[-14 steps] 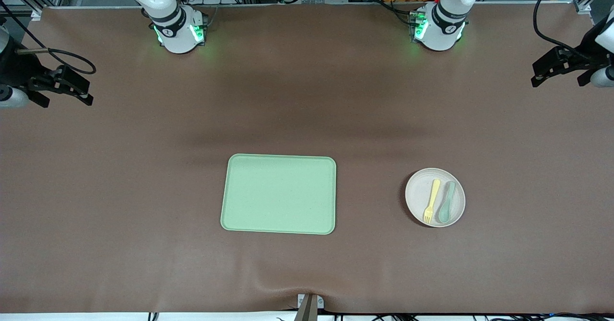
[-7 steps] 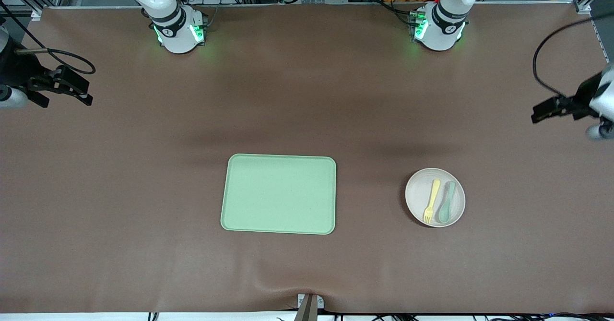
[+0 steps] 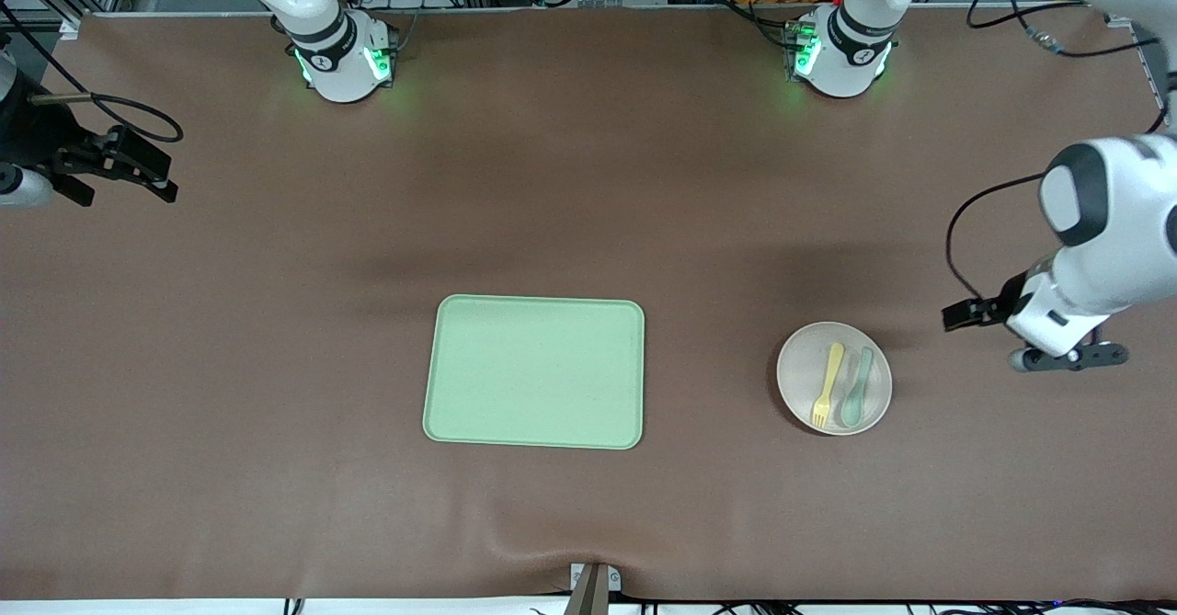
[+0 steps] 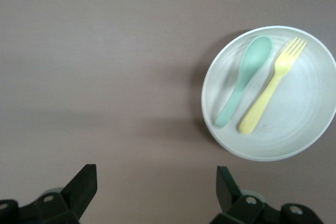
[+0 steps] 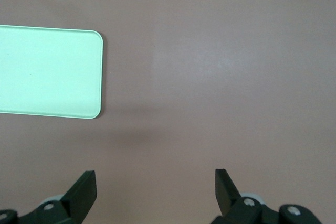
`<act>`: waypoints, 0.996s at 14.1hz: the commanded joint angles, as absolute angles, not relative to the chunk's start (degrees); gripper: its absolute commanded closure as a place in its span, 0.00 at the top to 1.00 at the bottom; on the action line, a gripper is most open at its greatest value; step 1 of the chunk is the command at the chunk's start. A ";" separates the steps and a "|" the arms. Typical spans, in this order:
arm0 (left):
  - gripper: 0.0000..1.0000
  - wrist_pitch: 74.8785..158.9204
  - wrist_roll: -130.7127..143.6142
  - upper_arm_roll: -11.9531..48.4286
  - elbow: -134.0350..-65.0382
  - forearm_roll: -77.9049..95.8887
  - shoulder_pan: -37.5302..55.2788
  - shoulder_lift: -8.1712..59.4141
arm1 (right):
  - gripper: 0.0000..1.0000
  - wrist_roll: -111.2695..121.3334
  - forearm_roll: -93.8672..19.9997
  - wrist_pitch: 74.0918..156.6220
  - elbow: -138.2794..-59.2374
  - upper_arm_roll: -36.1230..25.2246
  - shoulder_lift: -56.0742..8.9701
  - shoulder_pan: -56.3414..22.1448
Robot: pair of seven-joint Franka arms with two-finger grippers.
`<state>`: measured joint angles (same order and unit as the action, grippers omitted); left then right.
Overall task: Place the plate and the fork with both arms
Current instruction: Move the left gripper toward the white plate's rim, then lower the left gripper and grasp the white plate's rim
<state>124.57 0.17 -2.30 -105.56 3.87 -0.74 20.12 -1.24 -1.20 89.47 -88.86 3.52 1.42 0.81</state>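
I see a light-green tray (image 3: 534, 372) lying flat on the brown table (image 3: 588, 183), about mid-table. A grey-green spoon (image 3: 855, 388) lies toward the left arm's end.

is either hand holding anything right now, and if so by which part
Nothing is held. The left hand is open over bare table beside the round off-white plate, where the pale-yellow plastic fork lies untouched. The right hand is open and empty too, waiting.

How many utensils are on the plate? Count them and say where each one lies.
2. The fork and the spoon lie side by side on the plate, the spoon toward the left arm's end of the table. Nothing seems hidden.
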 commanded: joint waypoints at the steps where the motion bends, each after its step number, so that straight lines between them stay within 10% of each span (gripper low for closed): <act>1: 1.00 130.06 -1.31 -2.11 -105.38 11.93 -1.23 24.77 | 1.00 -0.88 -1.41 89.38 -89.47 3.60 2.20 1.23; 14: 0.50 137.28 -1.76 -1.76 -102.75 22.05 -0.97 35.33 | 1.00 -0.88 -1.58 89.38 -89.47 3.60 2.20 1.23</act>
<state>136.20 -0.73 -2.03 -104.25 20.19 -0.76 33.66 -1.24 -1.20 89.47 -88.90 3.45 1.42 0.81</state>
